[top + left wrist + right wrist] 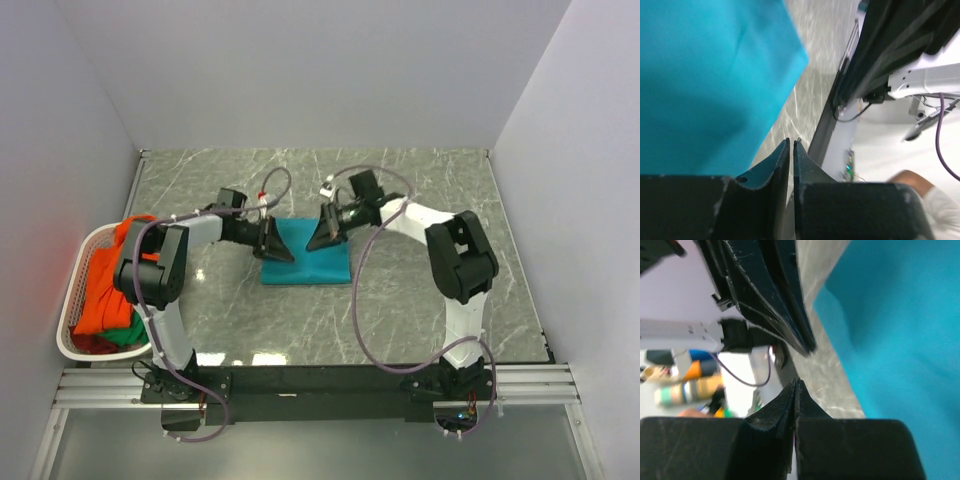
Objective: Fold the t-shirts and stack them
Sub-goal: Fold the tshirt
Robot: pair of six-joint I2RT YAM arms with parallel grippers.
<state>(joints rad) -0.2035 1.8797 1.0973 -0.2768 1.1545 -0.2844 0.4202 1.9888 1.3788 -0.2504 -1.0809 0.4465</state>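
table (430,200): marble, the basket sits at its left edge.
basket (68,330): white plastic, three shirts heaped in it.
teal shirt (305,265): well right of the basket, flat on the table, a neat rectangle; looks folded already.
orange shirt (100,295): in the basket, on top, crumpled, spilling over the far rim.
green shirt (122,335): in the basket, near corner, mostly under the orange shirt.
left gripper (277,250): right of the basket, over the teal shirt's half on the basket side. Jaws nearly together, only a sliver between them, nothing in it. In the wrist view the tips sit off the cloth edge, over marble.
right gripper (322,238): farther from the basket, over the teal shirt's middle. Jaws pressed together, holding nothing; cloth lies beside the tips, not between them.
step: both arms are still at work on the teal shirt. Three of four are not yet folded.
next: take both grippers to the teal shirt's near corners, one at each side. The orange shirt needs spreading flat before any fold.
risk: the teal fold could get nudged.
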